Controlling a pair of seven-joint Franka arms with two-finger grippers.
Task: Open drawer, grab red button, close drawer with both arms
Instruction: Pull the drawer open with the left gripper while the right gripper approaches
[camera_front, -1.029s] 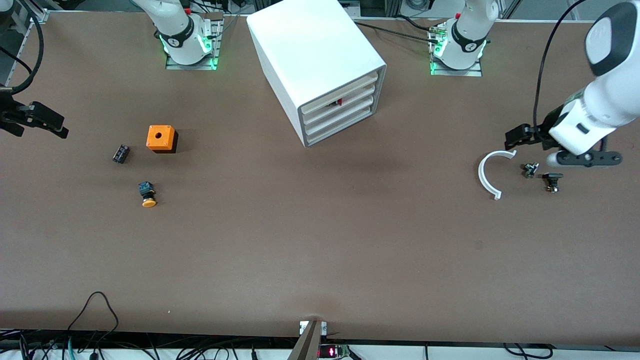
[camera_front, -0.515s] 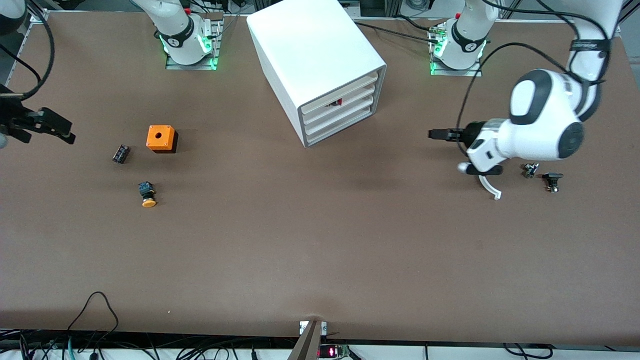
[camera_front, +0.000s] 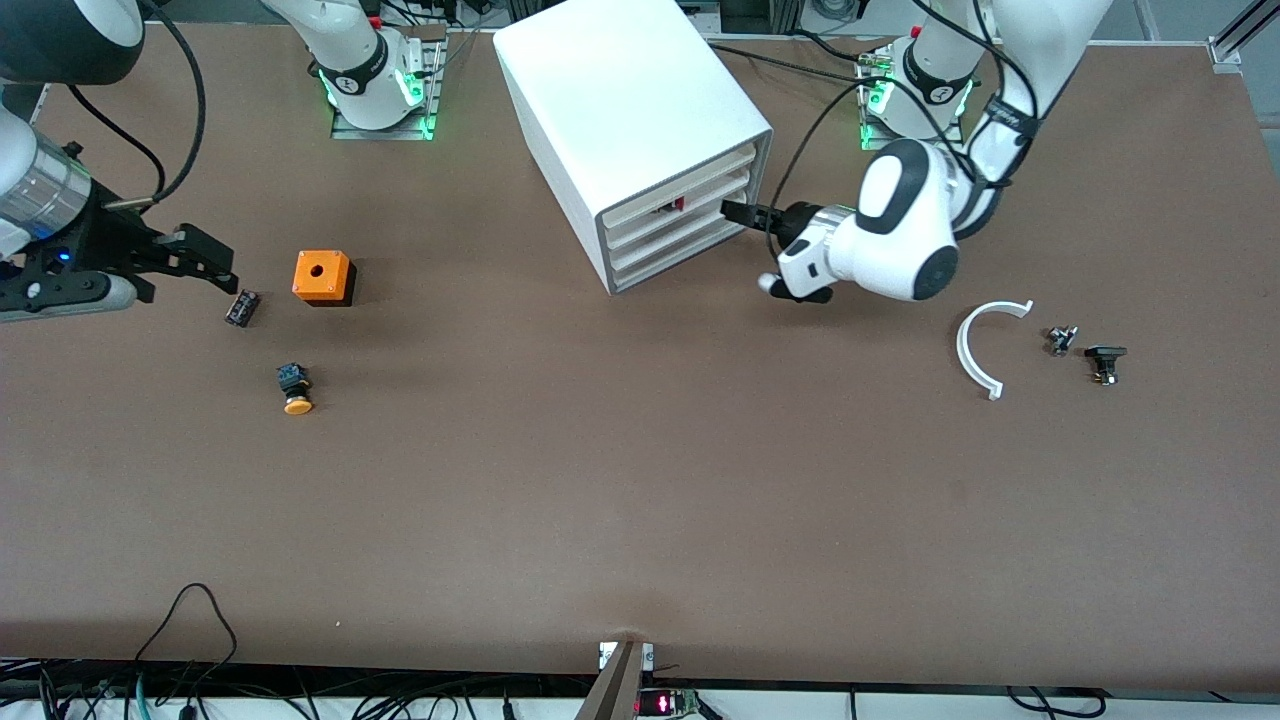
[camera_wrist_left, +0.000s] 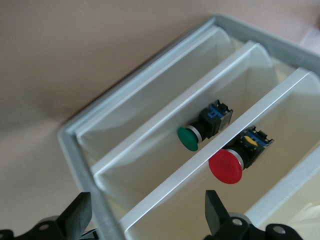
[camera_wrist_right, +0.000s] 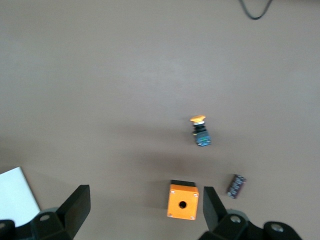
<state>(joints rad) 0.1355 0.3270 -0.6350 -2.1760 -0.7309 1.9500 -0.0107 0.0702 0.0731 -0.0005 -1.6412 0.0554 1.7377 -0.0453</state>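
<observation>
The left gripper hung open and empty just in front of the cabinet, its two black fingers spread wide before the drawer fronts. In the left wrist view the drawer appeared as a shallow white tray with a cream front edge, and the button lay inside it on its side: a round red cap on a silver collar, joined to a black blocky body with a yellow and blue detail. A green button of the same build lay in the neighbouring drawer. From the front, only a speck of red showed in the slot second from the top.

The right gripper hovered open and empty over the table at the right arm's end, just beside a small black part. An orange box with a hole stood near that part, toward the cabinet, and an orange button lay nearer the front camera. Toward the left arm's end lay a white curved piece and, beside it, two small dark parts.
</observation>
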